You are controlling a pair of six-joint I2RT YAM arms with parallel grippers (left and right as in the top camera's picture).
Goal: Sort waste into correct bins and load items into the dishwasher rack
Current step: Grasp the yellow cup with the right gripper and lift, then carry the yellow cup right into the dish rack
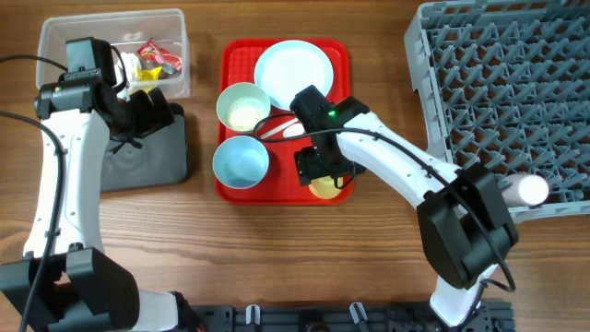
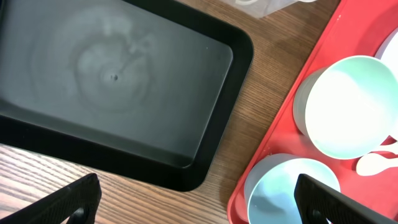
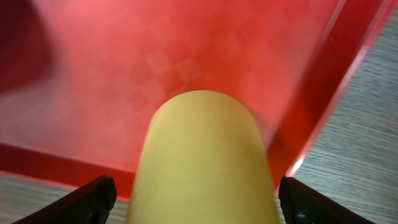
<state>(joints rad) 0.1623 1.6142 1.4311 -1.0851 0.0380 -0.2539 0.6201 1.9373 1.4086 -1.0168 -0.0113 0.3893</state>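
A yellow cup (image 1: 324,187) (image 3: 202,155) lies at the front right corner of the red serving tray (image 1: 230,55) (image 3: 186,50). My right gripper (image 1: 318,171) (image 3: 202,208) is open and straddles it, a gap on each side. The tray also bears a pale blue plate (image 1: 293,74), a bowl holding rice grains (image 1: 242,107), an empty blue bowl (image 1: 241,161) (image 2: 280,186) and a white spoon (image 1: 288,130). My left gripper (image 1: 152,111) (image 2: 202,208) hangs open and empty over the black tray (image 1: 138,161) (image 2: 124,81). Red and yellow wrappers (image 1: 155,57) lie in the clear tub (image 1: 55,37).
The grey dishwasher rack (image 1: 507,83) fills the right side, with a white cup (image 1: 527,189) lying at its near edge. A strip of bare wood shows between the black tray and the red tray.
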